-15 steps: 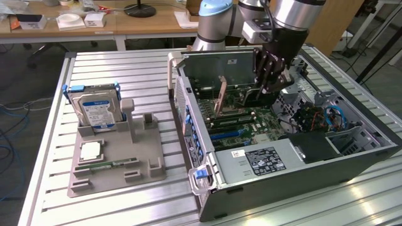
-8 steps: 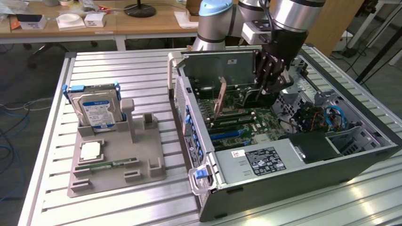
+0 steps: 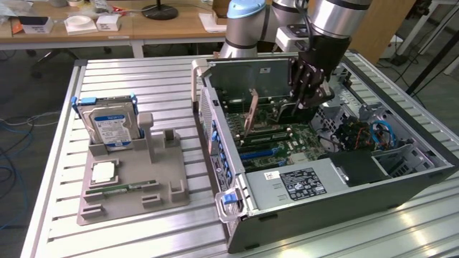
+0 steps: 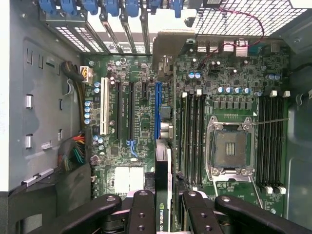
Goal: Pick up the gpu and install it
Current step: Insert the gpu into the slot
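Reaching down into the case (image 3: pixel 337 215), jaws gripping the gpu (image 4: pixel 163 212).

Ribbed aluminium table (image 3: pixel 136 80); wooden desk (image 3: pixel 172 27) behind; dark floor (image 3: pixel 29 102), blue cables (image 3: pixel 21 122).

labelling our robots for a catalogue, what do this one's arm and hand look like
The arm has silver-grey tube segments and a light blue joint cap. The hand is black, built of jointed links with round pivot bolts; a white block sits above it.

My fingers (image 4: pixel 141 214) are black; the gpu (image 4: pixel 163 209) black with a green logo; the motherboard (image 4: pixel 234 68) green, one slot (image 4: pixel 157 109) blue.
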Controlling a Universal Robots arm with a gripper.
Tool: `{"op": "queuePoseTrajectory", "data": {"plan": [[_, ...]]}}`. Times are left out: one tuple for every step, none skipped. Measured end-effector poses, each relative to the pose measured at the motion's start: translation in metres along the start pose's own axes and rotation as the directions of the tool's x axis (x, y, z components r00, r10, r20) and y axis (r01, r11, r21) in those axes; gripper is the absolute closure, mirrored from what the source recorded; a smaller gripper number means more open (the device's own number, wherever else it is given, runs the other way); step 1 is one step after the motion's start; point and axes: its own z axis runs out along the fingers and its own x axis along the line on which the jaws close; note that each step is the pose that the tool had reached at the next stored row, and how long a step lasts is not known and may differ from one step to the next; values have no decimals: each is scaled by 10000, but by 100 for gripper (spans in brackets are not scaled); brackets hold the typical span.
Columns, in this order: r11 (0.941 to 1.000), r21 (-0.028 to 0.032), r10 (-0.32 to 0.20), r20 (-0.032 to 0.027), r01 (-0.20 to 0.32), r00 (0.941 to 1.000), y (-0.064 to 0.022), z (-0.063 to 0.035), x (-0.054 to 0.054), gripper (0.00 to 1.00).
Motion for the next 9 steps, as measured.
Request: {"op": "queuePoseTrajectory", "data": {"plan": [[10000,0,2,0,-2,10000,0,4,0,74],[10000,0,4,0,-4,10000,0,7,0,74],[10000,0,5,1,-5,10000,-1,11,0,74],[10000,0,7,1,-7,10000,0,14,0,74],[10000,0,9,2,-9,10000,-1,18,0,74],[10000,0,11,2,-11,10000,-1,22,0,74],[10000,0,13,2,-13,10000,-1,25,0,74],[10000,0,15,1,-15,10000,-1,29,0,74],[10000,0,17,1,-17,10000,-1,33,0,74]]}}
